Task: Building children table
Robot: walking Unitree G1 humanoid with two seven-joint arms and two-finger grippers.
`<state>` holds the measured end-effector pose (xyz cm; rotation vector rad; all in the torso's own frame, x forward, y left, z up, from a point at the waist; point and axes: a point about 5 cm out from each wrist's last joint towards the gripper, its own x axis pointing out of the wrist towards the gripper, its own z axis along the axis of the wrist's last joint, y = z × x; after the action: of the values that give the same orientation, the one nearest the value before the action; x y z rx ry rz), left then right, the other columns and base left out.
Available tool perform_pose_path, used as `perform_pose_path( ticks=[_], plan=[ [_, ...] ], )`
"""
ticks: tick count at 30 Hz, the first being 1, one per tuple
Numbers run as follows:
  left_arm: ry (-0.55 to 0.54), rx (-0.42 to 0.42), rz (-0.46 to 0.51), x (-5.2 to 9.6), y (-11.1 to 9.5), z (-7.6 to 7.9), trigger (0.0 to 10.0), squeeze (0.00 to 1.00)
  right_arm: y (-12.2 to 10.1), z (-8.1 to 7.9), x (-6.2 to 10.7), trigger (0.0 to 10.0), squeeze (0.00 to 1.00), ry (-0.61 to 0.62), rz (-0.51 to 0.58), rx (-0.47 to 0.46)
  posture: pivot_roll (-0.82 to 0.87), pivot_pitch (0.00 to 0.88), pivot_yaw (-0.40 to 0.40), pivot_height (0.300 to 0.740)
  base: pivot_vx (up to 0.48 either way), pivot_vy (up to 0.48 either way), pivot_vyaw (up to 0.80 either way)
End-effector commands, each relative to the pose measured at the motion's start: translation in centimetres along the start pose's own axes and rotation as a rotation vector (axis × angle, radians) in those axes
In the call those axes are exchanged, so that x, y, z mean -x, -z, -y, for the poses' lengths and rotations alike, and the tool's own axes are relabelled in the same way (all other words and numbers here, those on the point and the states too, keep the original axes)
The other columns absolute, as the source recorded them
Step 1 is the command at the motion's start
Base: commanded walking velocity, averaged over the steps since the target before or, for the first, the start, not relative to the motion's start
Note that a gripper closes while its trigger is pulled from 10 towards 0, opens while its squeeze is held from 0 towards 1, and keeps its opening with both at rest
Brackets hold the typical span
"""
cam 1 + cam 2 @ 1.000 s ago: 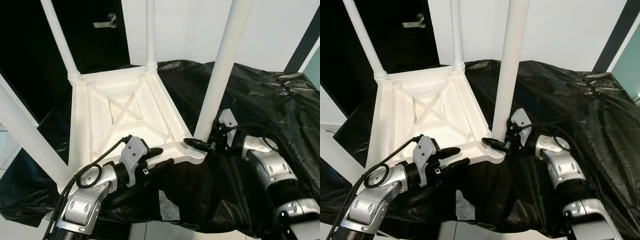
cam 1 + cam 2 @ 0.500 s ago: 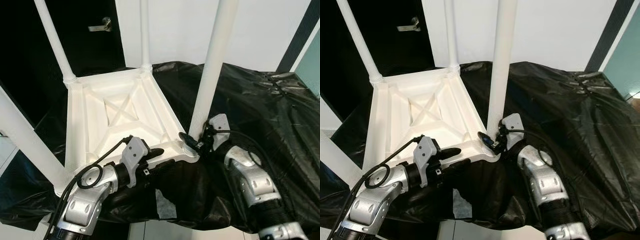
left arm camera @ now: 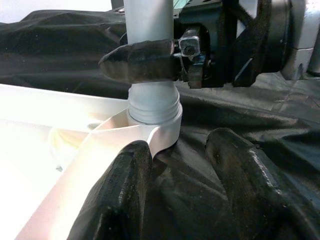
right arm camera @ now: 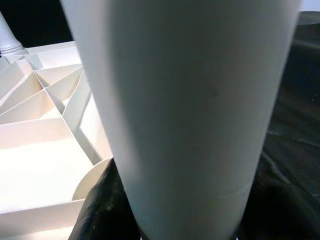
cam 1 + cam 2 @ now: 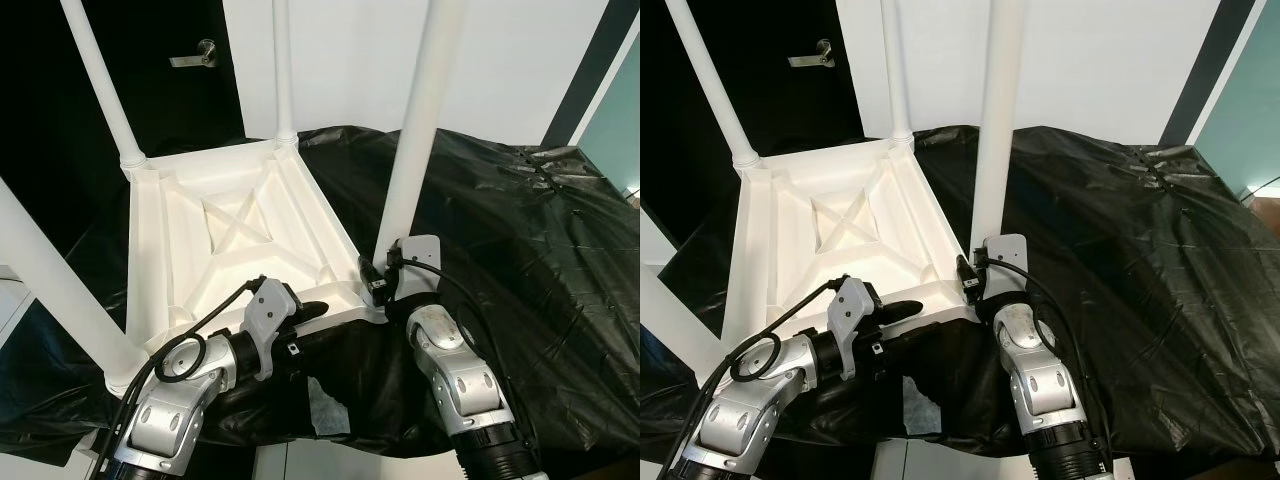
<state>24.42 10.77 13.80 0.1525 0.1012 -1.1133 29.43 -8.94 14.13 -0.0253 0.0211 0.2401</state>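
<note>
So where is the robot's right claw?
The right gripper clamps the base of the near-right table leg, at the upturned white tabletop's corner, above the black sheet.

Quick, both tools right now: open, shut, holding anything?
Left tool: open, at the tabletop edge, holding nothing.
Right tool: shut on the leg near its socket.

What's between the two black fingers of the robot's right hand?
A white table leg. The right gripper clamps it just above the corner socket of the upturned white tabletop; the left wrist view shows one finger pressed against the leg.
</note>
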Motion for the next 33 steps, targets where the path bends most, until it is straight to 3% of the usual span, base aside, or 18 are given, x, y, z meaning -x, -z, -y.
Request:
perform_pose_path(
  ticks=[1,2,4,5,10,14,15,17,25,30,33],
  plan=[
    [-0.035,-0.002,0.003,0.0,-0.2,0.0,10.0,0.0,1.2,-0.2,0.3,10.0,0.0,-0.002,-0.059,-0.026,-0.01,0.0,-0.035,0.74,0.0,0.0,0.0],
    [-0.034,-0.004,0.003,-0.1,-0.2,0.0,10.0,0.0,1.0,-0.2,0.3,10.0,0.15,-0.001,-0.048,-0.021,-0.01,0.0,-0.034,0.74,0.0,0.0,0.0],
    [-0.034,-0.004,0.003,-0.1,-0.2,0.0,10.0,0.0,1.0,-0.2,0.3,10.0,0.15,-0.001,-0.048,-0.021,-0.01,0.0,-0.034,0.74,0.0,0.0,0.0],
    [-0.033,-0.005,0.006,-0.2,-0.3,0.0,10.0,0.0,0.5,0.2,0.5,10.0,1.0,-0.001,-0.02,-0.031,-0.01,0.0,-0.036,0.74,0.0,0.0,0.0],
    [-0.03,-0.002,0.006,-0.3,-0.2,0.2,10.0,0.0,0.1,1.3,1.3,10.0,1.0,-0.062,0.008,-0.037,-0.02,0.0,-0.037,0.74,0.0,0.0,0.0],
    [-0.026,-0.002,0.006,-0.4,-0.1,0.3,10.0,0.0,0.6,3.0,2.5,10.0,1.0,-0.161,0.016,0.015,-0.02,0.0,-0.04,0.74,0.0,0.0,0.0],
    [-0.026,-0.002,0.007,-0.5,-0.1,0.2,10.0,0.0,0.7,3.5,2.7,10.0,0.61,-0.198,0.012,0.031,-0.02,0.0,-0.042,0.74,0.0,0.0,0.0],
    [-0.026,-0.004,0.009,-0.6,-0.1,0.2,10.0,0.0,1.0,4.4,3.2,10.0,0.0,-0.302,0.007,0.073,-0.02,0.0,-0.043,0.74,0.0,0.0,0.0],
    [-0.032,-0.012,0.011,-0.5,-0.2,-0.1,10.0,0.0,0.6,6.3,3.5,10.0,0.0,-0.484,0.005,0.115,-0.01,0.0,-0.049,0.74,0.0,0.0,0.0],
    [-0.038,-0.022,0.009,-0.4,-0.3,-0.4,10.0,0.0,-0.2,7.2,1.9,10.0,0.0,-0.662,-0.024,0.211,0.0,0.0,-0.049,0.74,0.0,0.0,0.0],
    [-0.04,-0.026,0.01,-0.4,-0.4,-0.5,10.0,0.0,-0.3,7.2,1.5,10.0,0.0,-0.694,-0.032,0.235,0.0,0.0,-0.048,0.74,0.0,0.0,0.0]
  ],
)
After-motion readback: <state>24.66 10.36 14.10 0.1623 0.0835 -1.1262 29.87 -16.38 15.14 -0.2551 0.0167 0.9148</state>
